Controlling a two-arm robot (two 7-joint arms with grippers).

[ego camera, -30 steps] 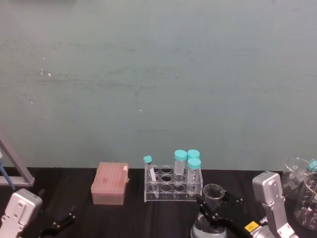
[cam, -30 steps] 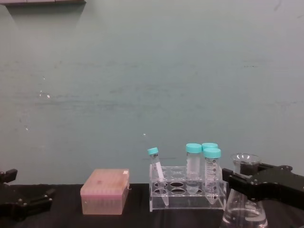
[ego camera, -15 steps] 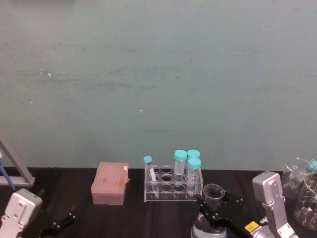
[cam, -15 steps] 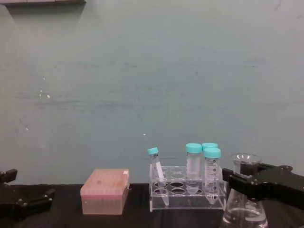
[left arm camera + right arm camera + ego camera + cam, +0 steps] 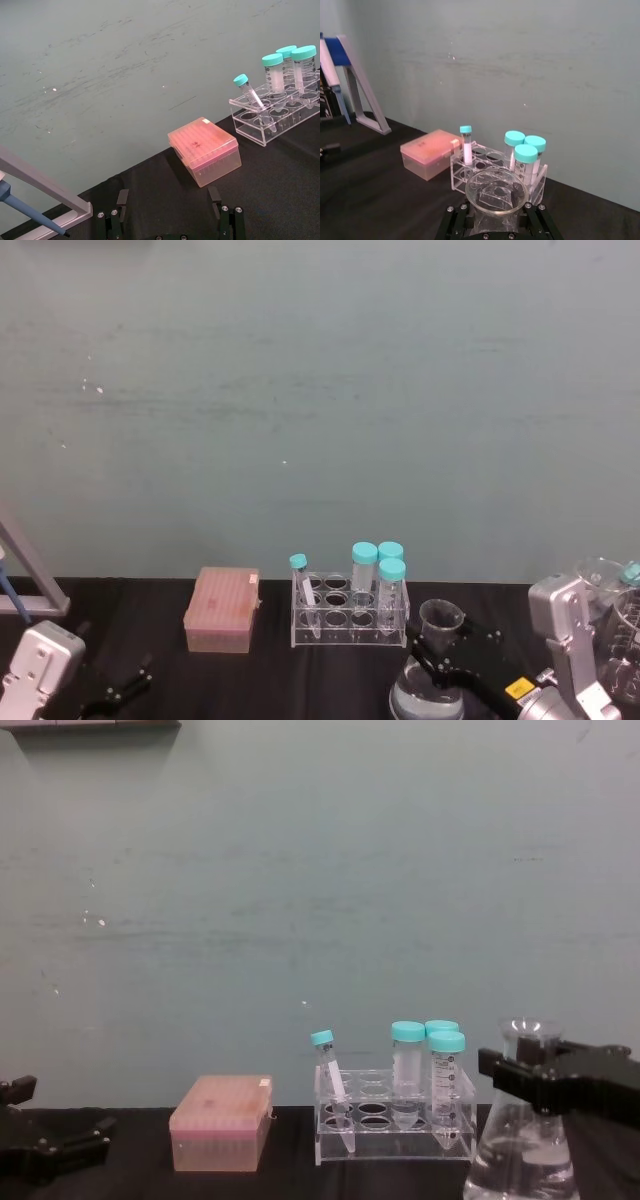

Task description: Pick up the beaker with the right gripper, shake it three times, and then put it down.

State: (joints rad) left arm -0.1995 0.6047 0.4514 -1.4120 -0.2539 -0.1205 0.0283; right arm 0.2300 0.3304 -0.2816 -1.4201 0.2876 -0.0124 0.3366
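The beaker [image 5: 524,1152], a clear conical flask with liquid in its wide base, hangs at the right of the chest view, just right of the tube rack. My right gripper [image 5: 523,1073] is shut on its narrow neck below the flared rim. From the head view the beaker [image 5: 441,620] and right gripper [image 5: 441,652] sit low and right of centre. The right wrist view looks down onto the beaker's rim [image 5: 495,193], with black fingers [image 5: 465,216] on either side of the neck. My left gripper [image 5: 170,227] rests open and idle at the table's near left corner [image 5: 118,690].
A clear rack [image 5: 348,612] of teal-capped tubes stands mid-table, and a pink tip box [image 5: 222,610] lies to its left. More glassware [image 5: 612,625] stands at the far right. A pipette stand [image 5: 28,585] is at the far left. The tabletop [image 5: 280,190] is black.
The right gripper has carried the beaker up a little and to the right, away from the tube rack. The left arm has not moved.
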